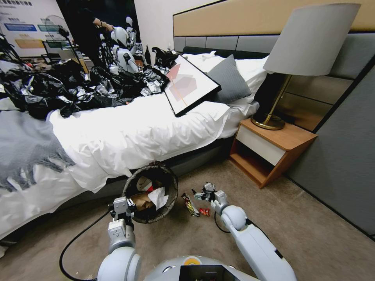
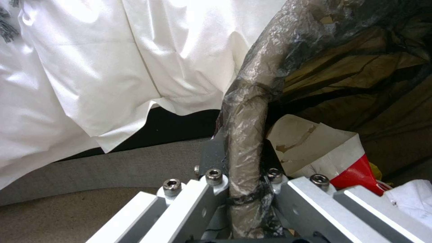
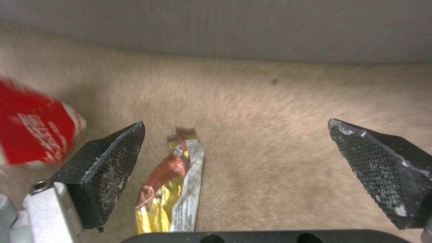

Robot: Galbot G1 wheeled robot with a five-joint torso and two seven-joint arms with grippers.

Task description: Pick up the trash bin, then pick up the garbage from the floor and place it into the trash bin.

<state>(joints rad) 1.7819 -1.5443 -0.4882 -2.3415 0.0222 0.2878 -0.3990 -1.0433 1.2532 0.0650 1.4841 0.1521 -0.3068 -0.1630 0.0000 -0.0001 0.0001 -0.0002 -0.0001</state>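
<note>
While the left gripper (image 2: pixel 245 192) clamps the black-bag-lined rim of the small round dark trash bin (image 1: pixel 150 193) beside the bed, the right gripper (image 3: pixel 234 162) hangs with jaws spread over the yellow foil snack packet (image 3: pixel 173 189) on the beige carpet (image 3: pixel 270 101); centring over it before descending seems wise.

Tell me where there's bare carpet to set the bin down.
Free: carpet between the nightstand and the right gripper, running toward the grey wall panel. Crowded: beside the trash bin, where the yellow packet and red packet lie.
</note>
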